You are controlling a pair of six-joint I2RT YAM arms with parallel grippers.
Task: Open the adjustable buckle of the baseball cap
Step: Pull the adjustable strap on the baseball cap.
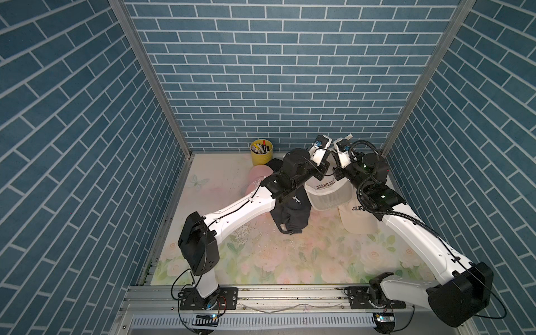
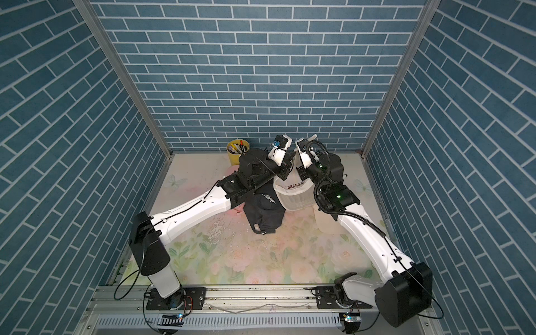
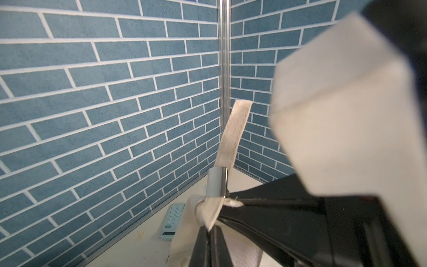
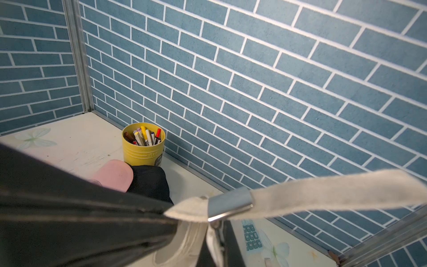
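Observation:
A cream baseball cap (image 1: 327,194) marked COLORADO hangs in the air at the back of the table, held by its rear strap between both grippers. The silver buckle (image 3: 217,185) (image 4: 231,204) sits on that strap, and the loose strap end (image 3: 233,134) (image 4: 335,191) sticks out past it. My left gripper (image 3: 209,227) (image 1: 325,167) is shut on the strap loop on one side of the buckle. My right gripper (image 4: 217,233) (image 1: 336,172) is shut on the strap right beside the buckle's hinge, tip to tip with the left one.
A black cap (image 1: 293,208) lies under the left arm, with a pink cap (image 1: 256,179) behind it. A second cream cap (image 1: 358,217) lies under the right arm. A yellow pen cup (image 1: 261,152) and a teal calculator (image 3: 172,217) stand by the back wall.

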